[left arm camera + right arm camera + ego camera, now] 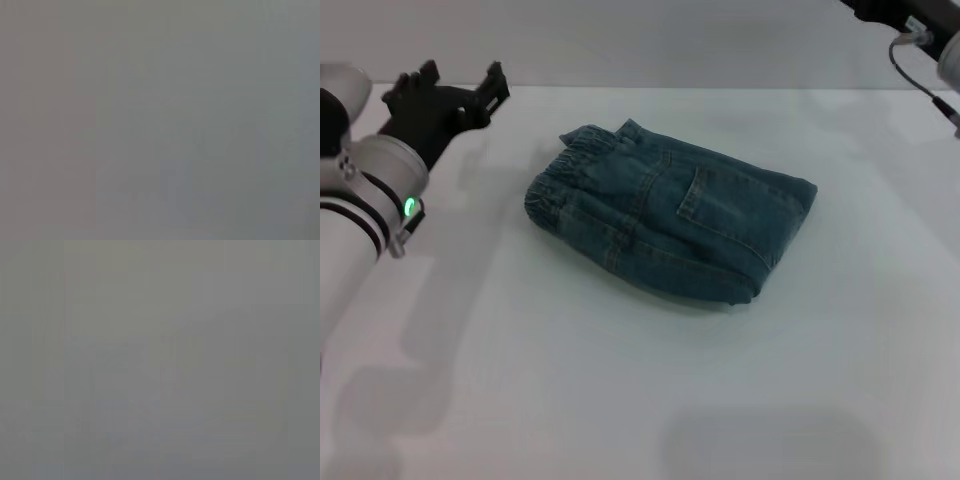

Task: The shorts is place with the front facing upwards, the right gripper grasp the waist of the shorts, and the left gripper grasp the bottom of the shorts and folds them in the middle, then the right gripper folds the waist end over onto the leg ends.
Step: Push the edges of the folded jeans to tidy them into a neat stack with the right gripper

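Observation:
The blue denim shorts (670, 215) lie folded into a compact bundle in the middle of the white table (620, 400). A stitched pocket faces up. The gathered waist (558, 185) sits on top at the bundle's left end, and the fold is at the right end. The bottom of the shorts, the leg ends, is hidden under the bundle. My left gripper (458, 88) hovers open and empty at the far left, well clear of the shorts. Only a black piece of the right gripper (880, 10) shows at the top right edge, far from the shorts. Both wrist views show plain grey.
The right arm's grey cable (920, 75) hangs at the top right corner. The left arm's white wrist with its green light (408, 207) fills the left edge. Bare tabletop surrounds the shorts on every side.

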Controlling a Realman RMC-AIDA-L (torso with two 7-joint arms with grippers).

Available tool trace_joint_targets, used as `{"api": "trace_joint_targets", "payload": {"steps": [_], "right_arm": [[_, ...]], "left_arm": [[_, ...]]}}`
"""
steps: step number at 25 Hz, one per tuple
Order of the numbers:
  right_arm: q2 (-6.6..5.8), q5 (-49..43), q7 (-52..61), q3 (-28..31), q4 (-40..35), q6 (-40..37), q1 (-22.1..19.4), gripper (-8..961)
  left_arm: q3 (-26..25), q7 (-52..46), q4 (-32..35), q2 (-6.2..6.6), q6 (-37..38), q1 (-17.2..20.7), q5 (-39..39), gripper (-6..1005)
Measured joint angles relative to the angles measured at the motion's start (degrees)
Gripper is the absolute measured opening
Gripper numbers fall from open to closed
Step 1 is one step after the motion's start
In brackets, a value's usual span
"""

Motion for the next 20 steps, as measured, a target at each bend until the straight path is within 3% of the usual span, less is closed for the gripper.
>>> {"api": "trace_joint_targets", "payload": {"steps": [10, 16, 20], "right_arm": [[0.02, 21.84, -24.19, -20.69, -6.00, 11.51, -0.97, 777], [-0.56, 31.16, -18.42, -23.24, -7.85, 17.24, -2.15, 777], [-0.67, 31.30, -13.24, -23.52, -7.38, 13.69, -4.08, 777]], "left_arm": [[1.37, -1.07, 1.67, -0.19, -0.27, -0.05, -0.07, 810], [2.01, -2.23, 2.37, -0.07, -0.55, -0.56, -0.08, 810], [2.13, -2.25, 2.84, -0.09, -0.86, -1.02, -0.08, 810]]}}
